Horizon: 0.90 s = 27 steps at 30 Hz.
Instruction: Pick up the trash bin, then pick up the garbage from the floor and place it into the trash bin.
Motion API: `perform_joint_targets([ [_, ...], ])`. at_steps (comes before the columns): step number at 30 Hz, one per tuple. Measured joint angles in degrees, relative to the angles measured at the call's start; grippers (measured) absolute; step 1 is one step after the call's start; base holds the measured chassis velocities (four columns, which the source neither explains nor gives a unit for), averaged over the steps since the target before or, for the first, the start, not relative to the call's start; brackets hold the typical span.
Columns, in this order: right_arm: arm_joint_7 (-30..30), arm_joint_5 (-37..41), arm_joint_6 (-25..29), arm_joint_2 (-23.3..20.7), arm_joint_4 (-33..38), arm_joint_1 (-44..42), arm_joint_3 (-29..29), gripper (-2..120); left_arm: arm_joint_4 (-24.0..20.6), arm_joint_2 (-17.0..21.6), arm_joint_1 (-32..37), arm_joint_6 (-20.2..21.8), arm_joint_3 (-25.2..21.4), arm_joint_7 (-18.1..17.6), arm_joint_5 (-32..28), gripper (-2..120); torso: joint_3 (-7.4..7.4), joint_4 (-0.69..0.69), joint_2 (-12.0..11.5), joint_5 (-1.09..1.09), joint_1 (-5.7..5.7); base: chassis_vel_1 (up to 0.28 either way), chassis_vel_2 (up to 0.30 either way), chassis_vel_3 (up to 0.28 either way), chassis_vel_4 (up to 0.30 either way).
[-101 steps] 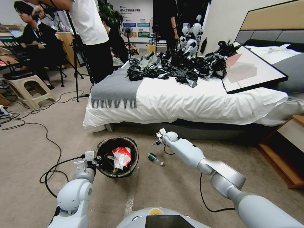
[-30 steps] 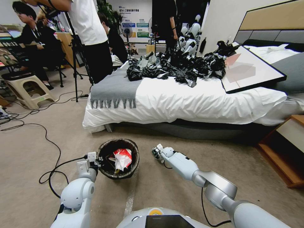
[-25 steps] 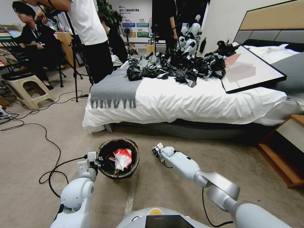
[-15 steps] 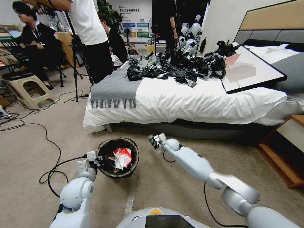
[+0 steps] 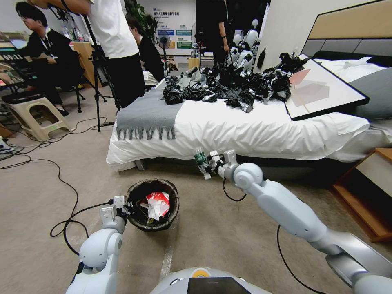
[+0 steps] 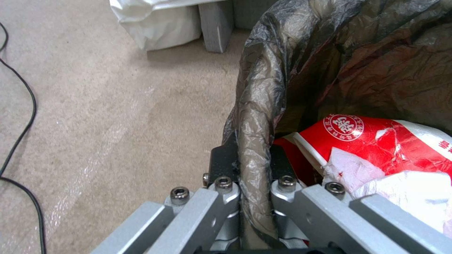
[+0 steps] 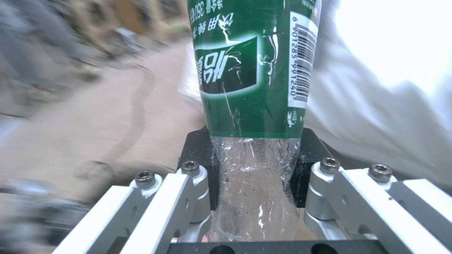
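The trash bin (image 5: 136,189) is held up off the carpet in front of me, its dark bag folded over the rim (image 6: 254,106). My left gripper (image 5: 124,207) (image 6: 252,160) is shut on that rim at the bin's left side. A red-and-white wrapper (image 5: 157,203) (image 6: 372,137) lies inside. My right gripper (image 5: 209,164) (image 7: 254,148) is raised above the floor near the bed's edge, up and to the right of the bin. It is shut on a piece of garbage, a crushed clear plastic bottle with a green label (image 5: 200,159) (image 7: 249,70).
A white bed (image 5: 245,130) with a grey throw and a heap of black plastic (image 5: 232,85) stands close ahead. A wooden nightstand (image 5: 367,192) is at the right. Black cables (image 5: 61,179) run over the carpet at the left, near a stool (image 5: 34,114), a tripod and people.
My right gripper has closed on the bottle on the floor and lifted it up toward the bed's edge. The left gripper has kept its hold on the bin.
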Motion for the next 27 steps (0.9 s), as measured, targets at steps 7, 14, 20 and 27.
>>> perform_joint_targets([
  [7,1.4,9.1,1.4,3.3,1.1,7.7,-3.8,23,0.4,0.1,0.0,0.0,0.1,0.1,0.2,0,0.0,0.01,0.0,0.0,0.0,0.0,0.0,0.0,0.0],
  [14,3.7,12.9,1.2,9.0,-2.3,10.2,-11.9,23,0.6,0.1,0.0,0.0,-0.2,0.2,0.2,0,0.01,0.0,0.0,0.01,0.0,0.0,0.0,0.0,0.0],
  [20,4.8,11.1,1.0,14.3,-6.9,10.0,-17.3,23,0.9,-0.1,-0.3,0.0,-0.2,0.3,0.2,0,0.01,0.0,0.0,0.0,0.0,0.0,0.0,0.0,0.0],
  [27,4.9,7.1,1.0,18.9,-12.3,8.4,-21.8,23,1.1,-0.3,-0.3,0.0,-0.1,0.3,0.3,0,0.01,0.0,0.0,0.0,0.0,0.0,0.0,0.0,0.0],
])
